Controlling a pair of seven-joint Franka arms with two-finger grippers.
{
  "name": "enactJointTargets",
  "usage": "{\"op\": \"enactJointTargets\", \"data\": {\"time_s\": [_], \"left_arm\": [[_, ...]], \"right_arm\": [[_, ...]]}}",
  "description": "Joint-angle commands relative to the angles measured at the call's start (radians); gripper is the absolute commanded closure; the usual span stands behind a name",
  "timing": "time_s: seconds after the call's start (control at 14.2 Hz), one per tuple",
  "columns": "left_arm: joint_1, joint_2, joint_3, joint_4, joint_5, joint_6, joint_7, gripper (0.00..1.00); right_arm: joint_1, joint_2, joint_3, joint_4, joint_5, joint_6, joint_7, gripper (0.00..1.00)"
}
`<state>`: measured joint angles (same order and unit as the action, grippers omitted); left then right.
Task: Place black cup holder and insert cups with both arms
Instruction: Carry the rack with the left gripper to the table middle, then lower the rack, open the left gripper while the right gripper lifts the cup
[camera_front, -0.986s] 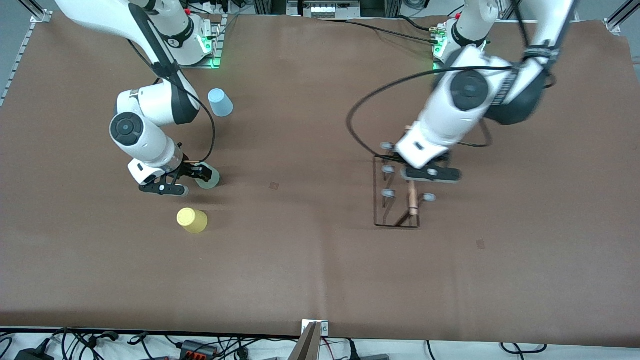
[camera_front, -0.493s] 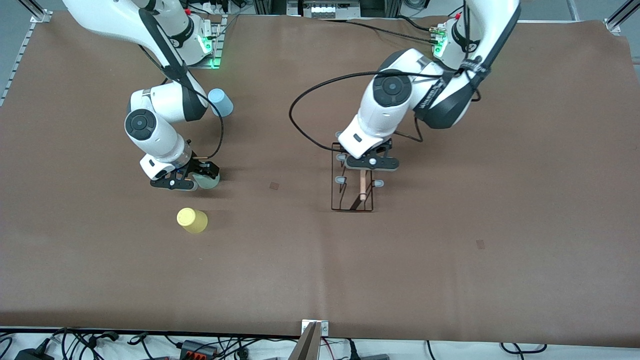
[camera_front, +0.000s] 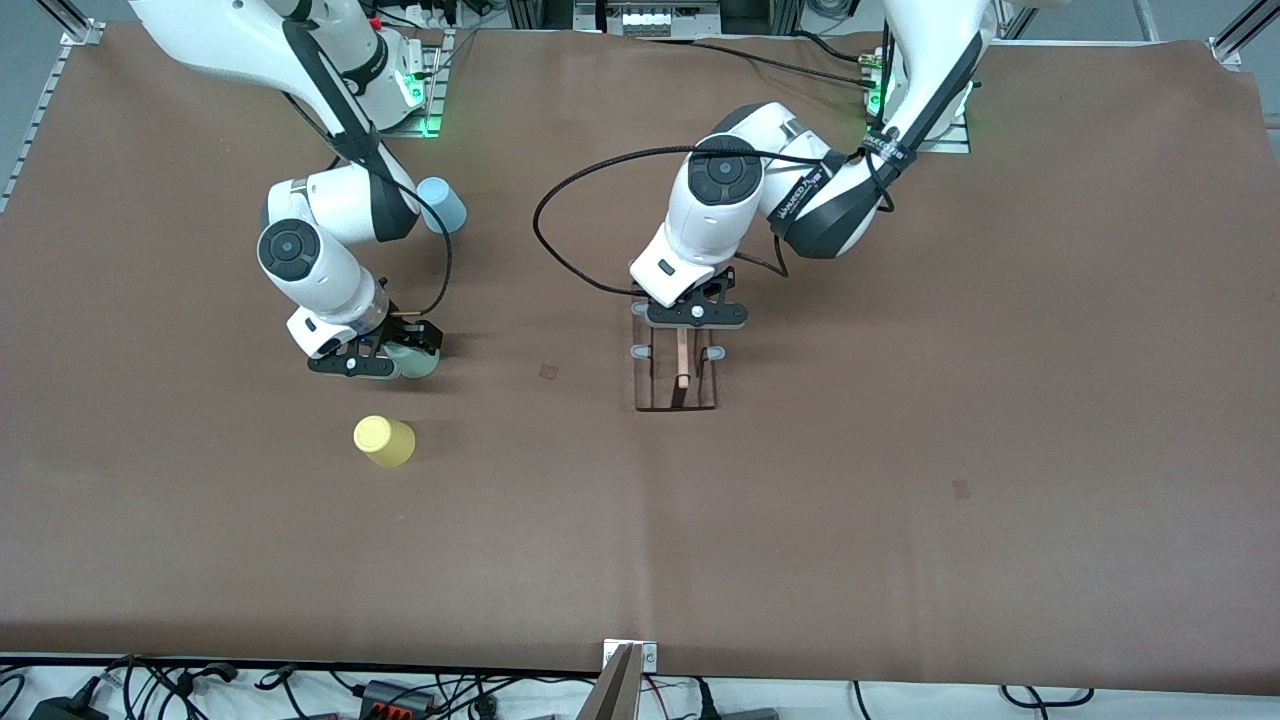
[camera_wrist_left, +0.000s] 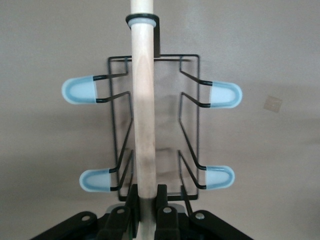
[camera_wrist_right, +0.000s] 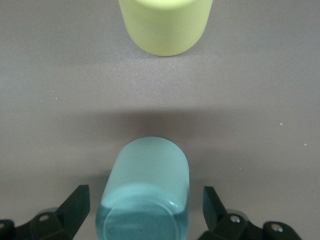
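Observation:
My left gripper is shut on the light wooden rod handle of the black cup holder and holds it low over the middle of the table. Several pale blue capped prongs stick out on both sides of the rod. My right gripper is open, its fingers on either side of the pale grey-green cup without touching it. That cup stands bottom up on the table. The yellow cup stands nearer the front camera and also shows in the right wrist view. The light blue cup stands farther back.
The brown table cover is bare toward the left arm's end and along the front. A small dark mark lies between the grey-green cup and the holder. Cables and plugs lie off the table's front edge.
My left arm has carried the cup holder a good way toward the right arm's end of the table. My right gripper has shifted a little and stays around the grey-green cup.

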<state>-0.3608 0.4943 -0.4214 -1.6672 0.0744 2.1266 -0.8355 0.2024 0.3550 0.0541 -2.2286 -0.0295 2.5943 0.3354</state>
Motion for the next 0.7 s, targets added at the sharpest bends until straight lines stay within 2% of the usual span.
{"op": "enactJointTargets", "data": {"time_s": [0.0,0.28,0.35,0.49,0.56,0.63], "left_arm": [[-0.013,0.013,0.003,0.035,0.013,-0.007,-0.048,0.98],[-0.020,0.024,0.003,0.035,0.010,-0.007,-0.051,0.98],[-0.020,0.023,0.003,0.037,0.015,-0.007,-0.051,0.97],[-0.020,0.024,0.003,0.037,0.015,-0.007,-0.050,0.97],[-0.020,0.023,0.003,0.037,0.016,-0.007,-0.051,0.97],[-0.020,0.023,0.001,0.037,0.016,-0.007,-0.050,0.97]], "right_arm": [[0.002,0.018,0.001,-0.019,-0.006,0.064,0.010,0.00],[0.003,0.018,0.001,-0.019,-0.006,0.066,0.010,0.00],[0.003,0.018,0.003,-0.019,-0.006,0.066,0.008,0.09],[0.003,0.007,0.001,-0.020,-0.006,0.058,0.001,0.60],[0.003,-0.001,0.003,-0.019,-0.006,0.044,0.002,0.78],[0.003,-0.014,0.003,-0.019,-0.006,0.024,-0.001,0.86]]}}
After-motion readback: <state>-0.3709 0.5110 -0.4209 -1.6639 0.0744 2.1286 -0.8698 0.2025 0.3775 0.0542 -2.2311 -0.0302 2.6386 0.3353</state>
